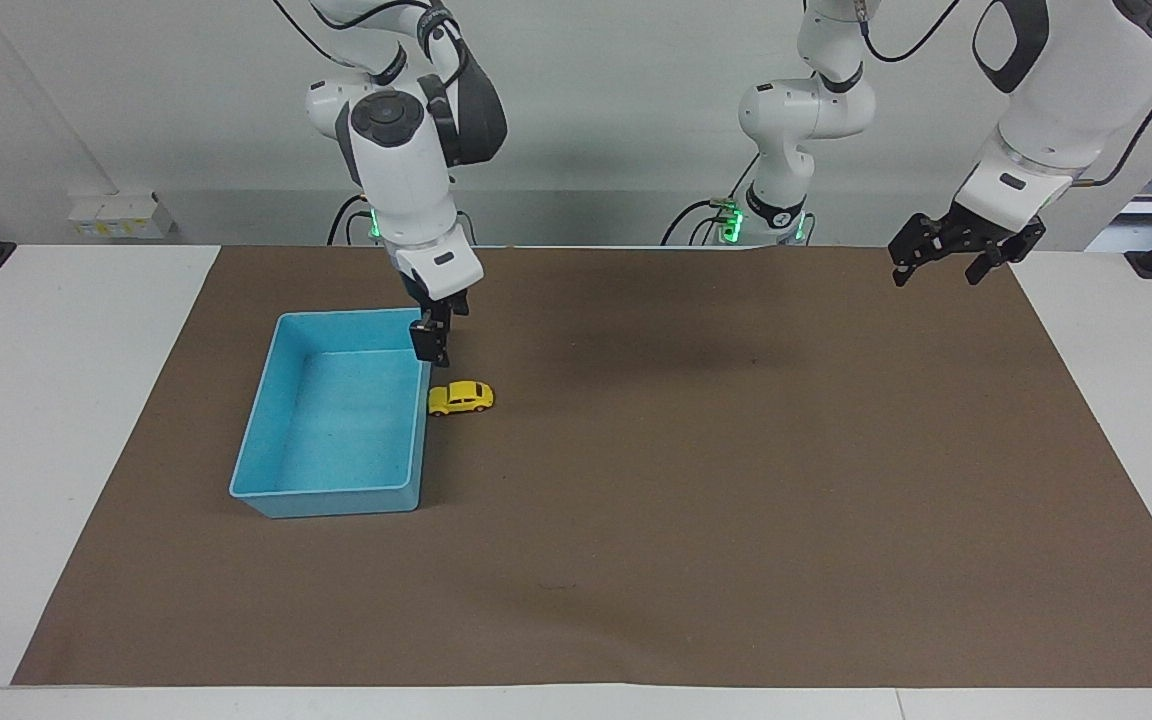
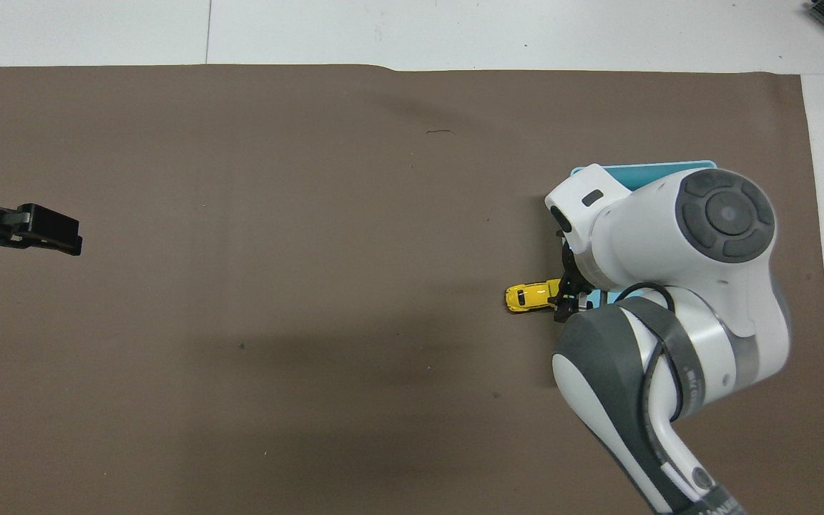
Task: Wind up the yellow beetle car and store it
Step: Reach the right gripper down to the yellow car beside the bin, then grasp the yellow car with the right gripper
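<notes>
Yellow beetle car (image 1: 461, 397) lies crosswise, one end against bin (image 1: 281, 500); right gripper (image 1: 430, 345) above, unclenched.

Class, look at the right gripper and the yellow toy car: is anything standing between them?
Nothing visible does. The right gripper hangs above the blue bin's rim, over the end of the yellow toy car that touches the bin wall, with only open air between them. The left gripper waits over the mat's corner at its own end.

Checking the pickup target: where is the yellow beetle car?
The yellow beetle car sits on the brown mat, against the light-blue bin, toward the right arm's end.
</notes>
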